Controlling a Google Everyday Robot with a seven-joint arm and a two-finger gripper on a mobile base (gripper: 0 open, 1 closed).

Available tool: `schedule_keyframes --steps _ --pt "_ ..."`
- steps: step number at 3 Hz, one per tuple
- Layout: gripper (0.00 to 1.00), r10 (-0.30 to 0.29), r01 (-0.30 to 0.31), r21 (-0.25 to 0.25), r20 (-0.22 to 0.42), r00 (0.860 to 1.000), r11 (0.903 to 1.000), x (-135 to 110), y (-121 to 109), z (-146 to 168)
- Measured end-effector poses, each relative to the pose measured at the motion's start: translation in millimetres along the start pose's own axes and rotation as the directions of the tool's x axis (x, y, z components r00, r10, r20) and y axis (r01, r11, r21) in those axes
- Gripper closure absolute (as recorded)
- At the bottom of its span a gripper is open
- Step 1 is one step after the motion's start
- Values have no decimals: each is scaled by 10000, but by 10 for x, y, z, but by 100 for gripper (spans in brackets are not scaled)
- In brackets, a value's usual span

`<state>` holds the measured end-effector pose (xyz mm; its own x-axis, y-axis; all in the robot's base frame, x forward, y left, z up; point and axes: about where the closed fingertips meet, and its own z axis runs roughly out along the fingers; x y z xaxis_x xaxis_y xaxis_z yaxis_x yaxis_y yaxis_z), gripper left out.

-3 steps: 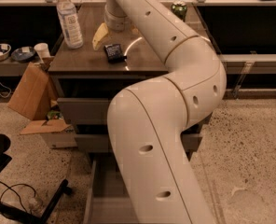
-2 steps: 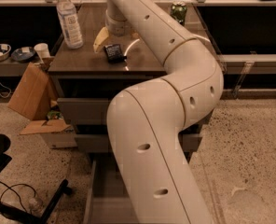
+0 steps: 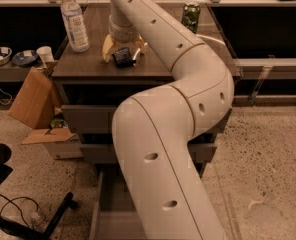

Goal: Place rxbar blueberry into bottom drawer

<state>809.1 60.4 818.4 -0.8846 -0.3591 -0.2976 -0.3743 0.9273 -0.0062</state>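
Observation:
The rxbar blueberry (image 3: pixel 122 57), a small dark bar, lies flat on the brown cabinet top (image 3: pixel 88 66). My gripper (image 3: pixel 123 50) points down over it, with a pale finger on each side and the bar between them on the surface. The fingers stand wider than the bar and look open. The bottom drawer (image 3: pixel 100 209) is pulled out at the foot of the cabinet; my large white arm (image 3: pixel 163 149) hides most of it.
A water bottle (image 3: pixel 74 20) stands at the top's left rear and a green can (image 3: pixel 190 15) at the right rear. Two shut upper drawers (image 3: pixel 85 120) sit below. A cardboard box (image 3: pixel 32 101) and a chair base (image 3: pixel 18 219) are on the floor at left.
The gripper has come down slightly around the bar. The bar has not moved.

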Motion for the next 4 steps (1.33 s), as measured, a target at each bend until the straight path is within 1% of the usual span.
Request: schedule_keyframes --steps 1,2,3,4 --pt "71 0 0 0 0 10000 10000 0 0 0" --pt "94 0 0 0 0 10000 10000 0 0 0" --pt "100 0 0 0 1 10000 10000 -34 0 -113" --pt "100 0 0 0 1 10000 10000 -39 -1 -129"
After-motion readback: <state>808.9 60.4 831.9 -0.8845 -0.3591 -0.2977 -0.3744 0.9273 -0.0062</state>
